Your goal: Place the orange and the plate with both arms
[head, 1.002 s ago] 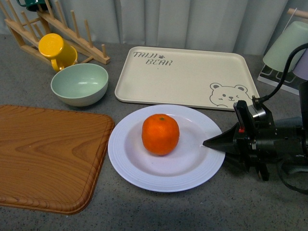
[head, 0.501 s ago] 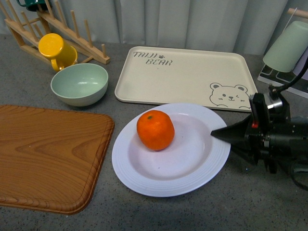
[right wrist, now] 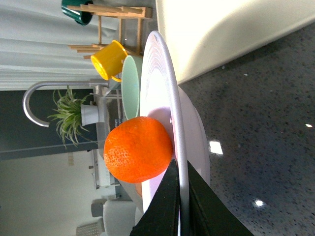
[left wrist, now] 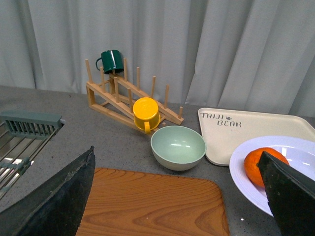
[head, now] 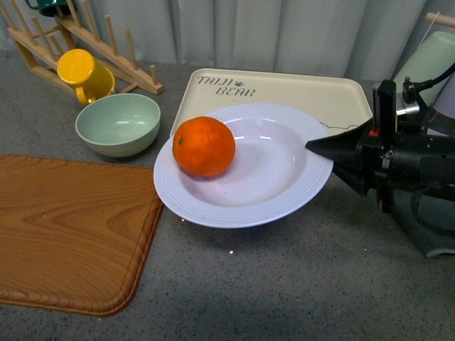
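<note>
While tight on plate (head: 279,179), right hand (head: 315,148)

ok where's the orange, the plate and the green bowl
orange (head: 203,146), front view, middle of its skin
plate (head: 274,174), front view, bare inner well right of the fruit
green bowl (head: 117,119), front view, its inside surface

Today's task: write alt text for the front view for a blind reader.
The right gripper clamps the rim of a white plate, holding it above the counter with an orange resting on it. A green bowl and wooden board lie to the left, a beige tray behind.
</note>
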### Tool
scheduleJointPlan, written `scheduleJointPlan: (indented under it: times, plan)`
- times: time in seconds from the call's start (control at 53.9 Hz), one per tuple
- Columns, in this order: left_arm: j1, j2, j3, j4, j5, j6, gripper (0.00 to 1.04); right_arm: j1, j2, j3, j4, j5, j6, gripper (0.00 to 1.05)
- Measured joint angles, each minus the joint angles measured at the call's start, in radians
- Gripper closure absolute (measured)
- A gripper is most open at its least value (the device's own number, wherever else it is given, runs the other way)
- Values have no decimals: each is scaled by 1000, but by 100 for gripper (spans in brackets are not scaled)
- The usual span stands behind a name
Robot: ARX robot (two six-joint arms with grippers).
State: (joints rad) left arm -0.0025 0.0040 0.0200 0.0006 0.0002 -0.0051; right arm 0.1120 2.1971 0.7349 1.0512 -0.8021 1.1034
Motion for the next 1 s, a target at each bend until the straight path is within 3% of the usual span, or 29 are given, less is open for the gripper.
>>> scheduleJointPlan:
  times: [0.167, 0.575, 1.002]
  plan:
    - [0, 0, 0, 0, 0, 0, 6, 0, 21, 47, 58, 42, 63, 103]
    - [0, 0, 0, 0, 0, 0, 6, 16, 138, 174, 197, 280, 288, 103]
    - [0, 0, 0, 0, 0, 0, 6, 92, 257, 325, 80, 524, 371, 103]
